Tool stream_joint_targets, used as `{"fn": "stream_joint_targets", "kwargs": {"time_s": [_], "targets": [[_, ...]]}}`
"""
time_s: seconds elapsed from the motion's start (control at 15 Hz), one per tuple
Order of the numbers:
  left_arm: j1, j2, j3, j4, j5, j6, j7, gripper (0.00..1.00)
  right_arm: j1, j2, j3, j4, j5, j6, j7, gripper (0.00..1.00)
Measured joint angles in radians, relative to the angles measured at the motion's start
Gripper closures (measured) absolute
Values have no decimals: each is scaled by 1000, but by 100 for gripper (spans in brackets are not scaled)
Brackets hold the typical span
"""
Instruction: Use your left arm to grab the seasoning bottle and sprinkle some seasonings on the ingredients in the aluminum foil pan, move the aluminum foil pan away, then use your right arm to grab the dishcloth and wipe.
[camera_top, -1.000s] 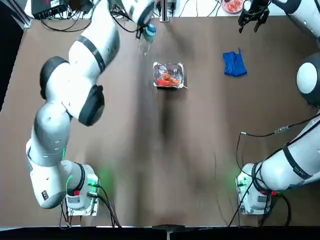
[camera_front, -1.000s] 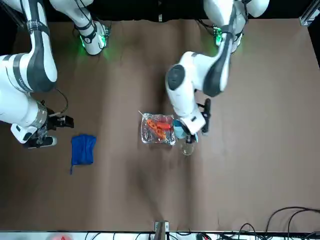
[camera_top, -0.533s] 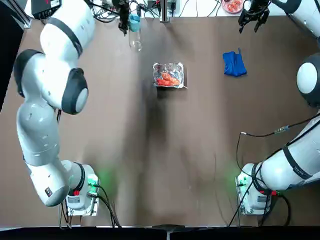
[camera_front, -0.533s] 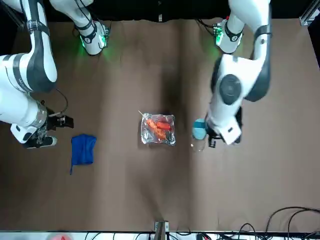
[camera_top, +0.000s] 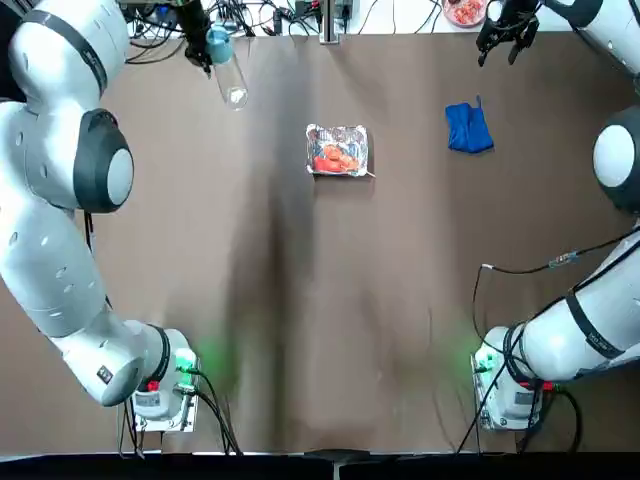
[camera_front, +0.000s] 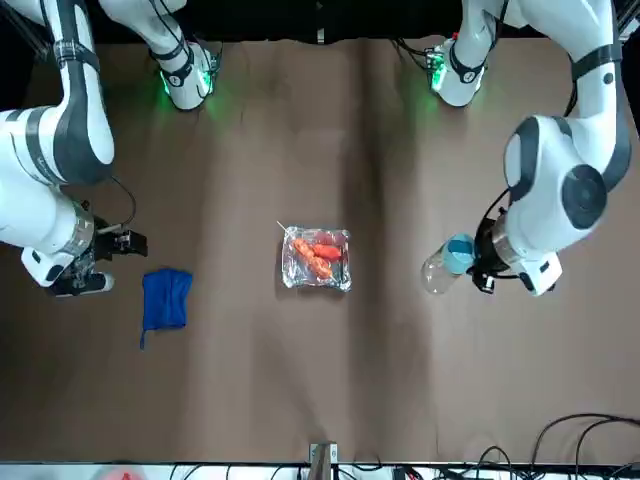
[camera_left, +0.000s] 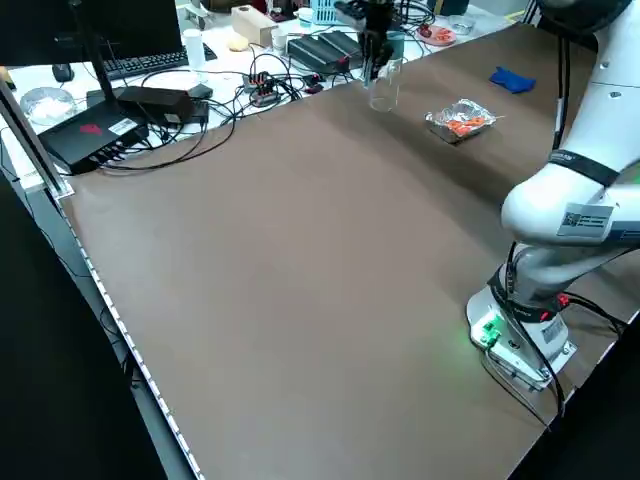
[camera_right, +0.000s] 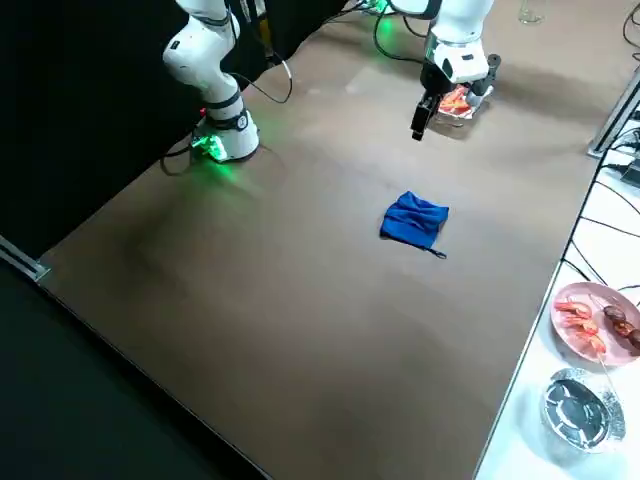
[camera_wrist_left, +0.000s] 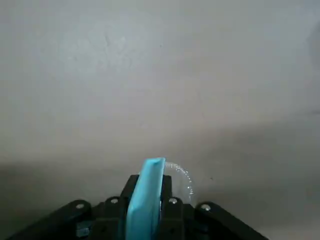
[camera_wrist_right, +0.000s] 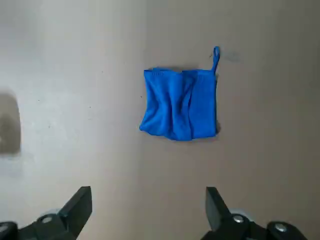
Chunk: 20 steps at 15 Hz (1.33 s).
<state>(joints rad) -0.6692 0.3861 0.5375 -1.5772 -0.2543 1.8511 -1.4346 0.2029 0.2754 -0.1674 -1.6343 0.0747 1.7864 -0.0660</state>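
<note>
1. The left gripper (camera_wrist_left: 149, 200) was over on its own side of the brown surface (camera_top: 400, 300), toward the far edge, to the left of the foil pan. Its fingers were closed in on the light blue cap (camera_front: 460, 249) of the seasoning bottle (camera_front: 438, 271), one pressing either side.
2. The bottle hung out from those fingers at a slant. Seen from overhead, its long axis ran from the cap, at the far end, toward the robot's side and a little to the right, with the clear end (camera_top: 235, 94) leading.
3. The aluminum foil pan (camera_top: 338, 151) lay on the surface, well apart from the bottle, with orange-red ingredients (camera_front: 320, 258) heaped inside. From overhead, its longer side ran roughly left to right.
4. The right gripper (camera_wrist_right: 149, 212) was parked above the far right part of the surface, its fingers spread wide and nothing between them.
5. The blue dishcloth (camera_top: 468, 127) lay on the surface between the pan and the robot's right side, slightly rumpled, its thin loop (camera_wrist_right: 216, 57) pointing toward the far edge.
6. Past that edge, on the right, sat a pink plate (camera_right: 570, 345) of food, with a round foil bowl (camera_right: 582, 410) beside it.
</note>
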Motion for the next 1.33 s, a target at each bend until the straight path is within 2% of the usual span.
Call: {"fn": "stream_joint_targets", "kwargs": {"time_s": [0.2,0.53,0.67,1.0,1.2,1.33], "targets": [[40,0,-2,-58,-38,43,87,78,0,0,0,0,0,0,0,0],[50,0,-4,-208,-42,236,162,78,0,0,0,0,0,-2,0,0],[50,1,-5,-252,-42,280,178,78,0,0,0,0,0,-2,0,0],[51,53,-14,-285,-53,364,182,78,0,0,0,0,0,-3,0,0],[63,72,-14,-285,-155,369,183,78,-1,0,0,0,0,-3,0,0],[75,77,-14,-285,-172,369,183,78,-4,0,-1,0,0,-4,-11,0]]}}
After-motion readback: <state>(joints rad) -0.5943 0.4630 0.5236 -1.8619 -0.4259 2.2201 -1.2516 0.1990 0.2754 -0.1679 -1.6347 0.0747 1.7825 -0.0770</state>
